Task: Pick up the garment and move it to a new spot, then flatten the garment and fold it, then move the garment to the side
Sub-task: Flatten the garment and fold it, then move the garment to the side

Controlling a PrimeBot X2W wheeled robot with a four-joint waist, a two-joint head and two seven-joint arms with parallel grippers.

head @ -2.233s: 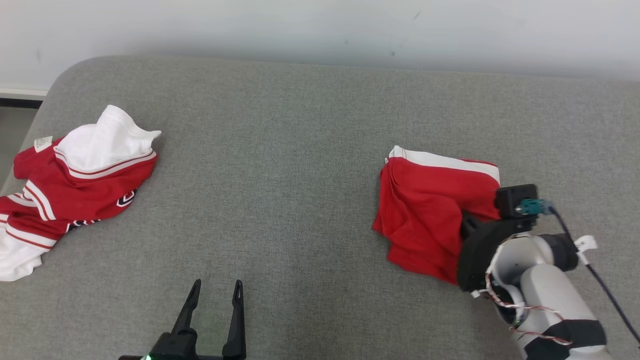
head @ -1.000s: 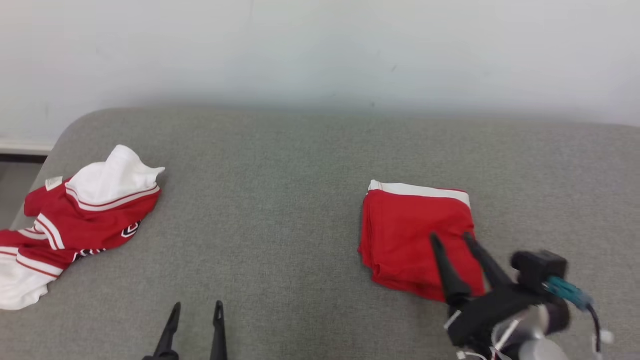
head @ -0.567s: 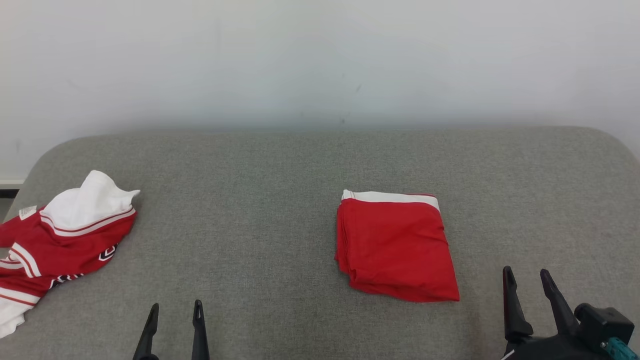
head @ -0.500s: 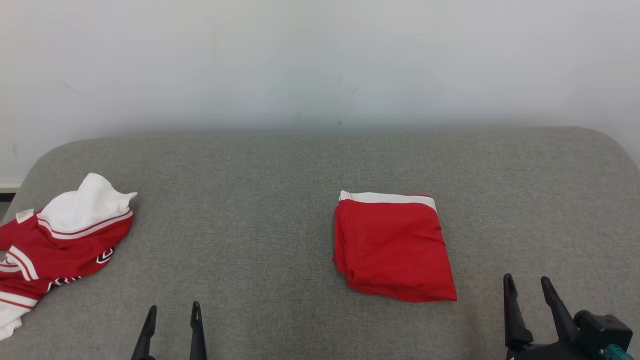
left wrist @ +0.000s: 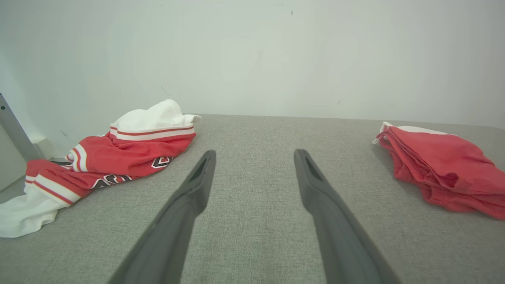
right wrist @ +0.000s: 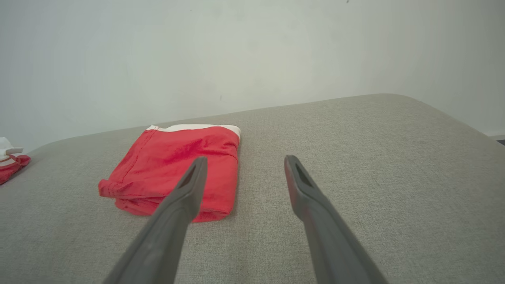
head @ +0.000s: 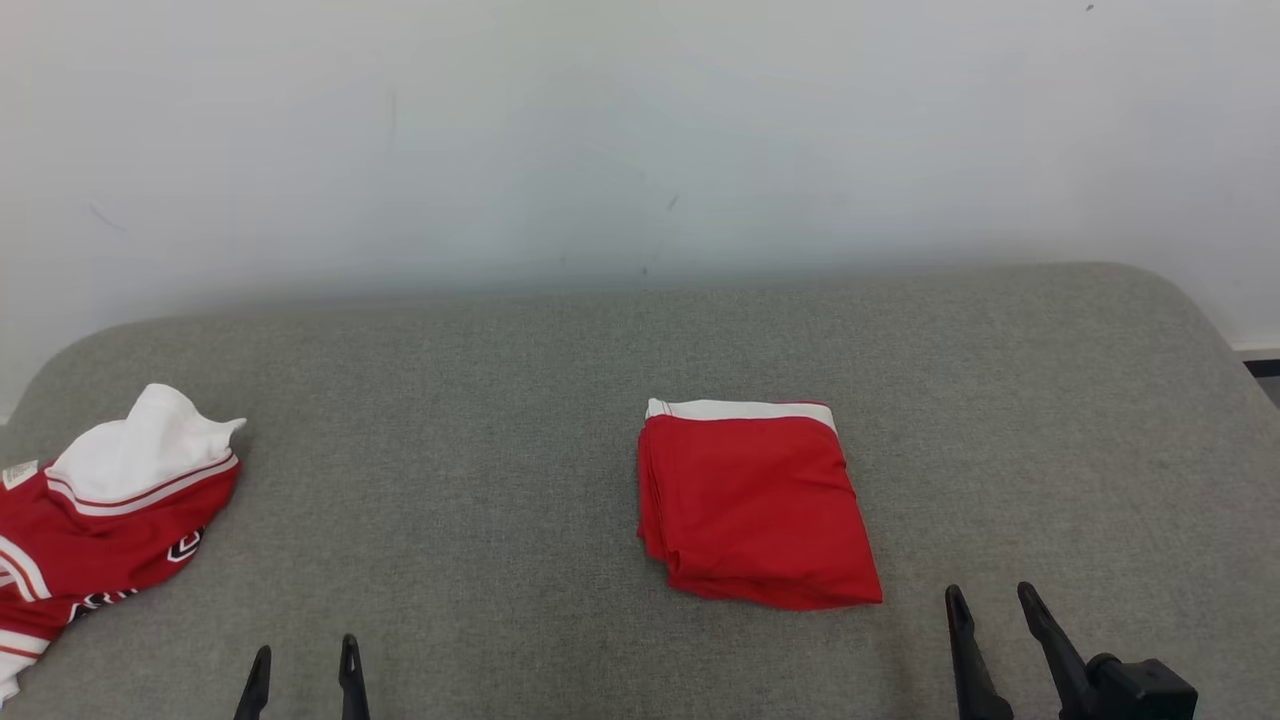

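Note:
A folded red garment [head: 750,510] with a white band along its far edge lies flat right of the middle of the grey padded surface [head: 500,400]. It also shows as the folded garment [left wrist: 442,169] at the right of the left wrist view and as the folded garment [right wrist: 177,173] ahead-left in the right wrist view. My right gripper [head: 990,592] stands open and empty near the front edge, just right of the garment; the right gripper [right wrist: 245,158] shows spread fingers. My left gripper [head: 304,648] is open at the lower left, and the left gripper [left wrist: 254,153] holds nothing.
A crumpled red and white jersey [head: 100,520] lies at the surface's left end, also seen as the jersey [left wrist: 118,157] and the jersey [right wrist: 10,161]. A pale wall [head: 640,130] rises behind. The surface's rounded right corner [head: 1170,300] drops off.
The right gripper has drawn back off the folded garment to the lower right, leaving it lying flat. The head camera has turned and tilted, shifting the whole picture.

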